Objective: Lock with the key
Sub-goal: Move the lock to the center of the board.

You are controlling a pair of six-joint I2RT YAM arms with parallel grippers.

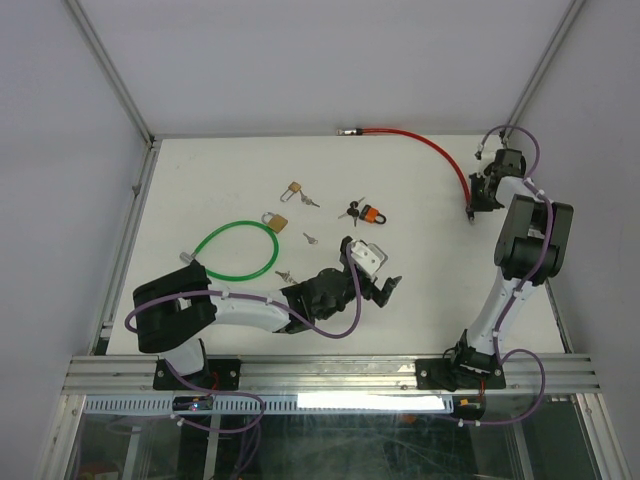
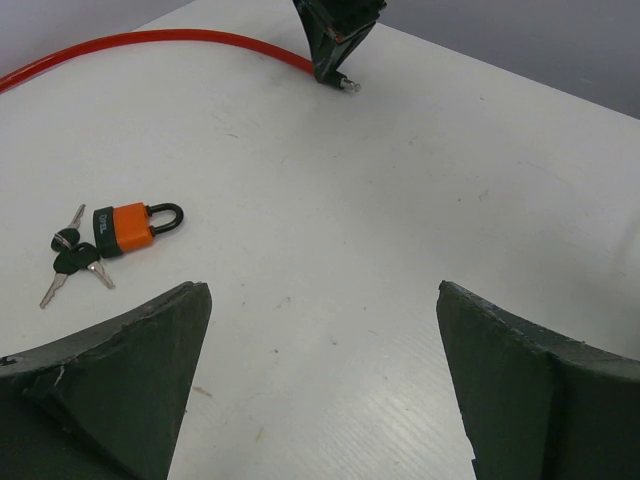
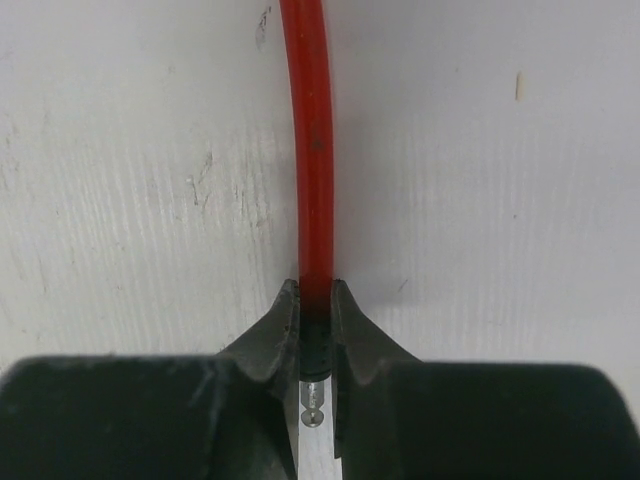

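Two cables are seen on the bench [image 1: 200, 180]: a red cable [image 1: 425, 142] curving along the far right, and a green cable [image 1: 236, 250] looped at the left. Three padlocks are counted. An orange padlock [image 2: 135, 225] lies mid-bench, with a bunch of keys [image 2: 75, 258] touching its body; two black heads are made out. A brass padlock [image 1: 293, 189] and a second brass padlock [image 1: 275, 219] lie further left. Three loose keys [image 1: 310, 239] are scattered near them. The right hand [image 3: 316, 310] is clamped on the red cable's near end. The left hand [image 2: 322, 295] is held wide apart near the orange padlock, nothing between its fingers.
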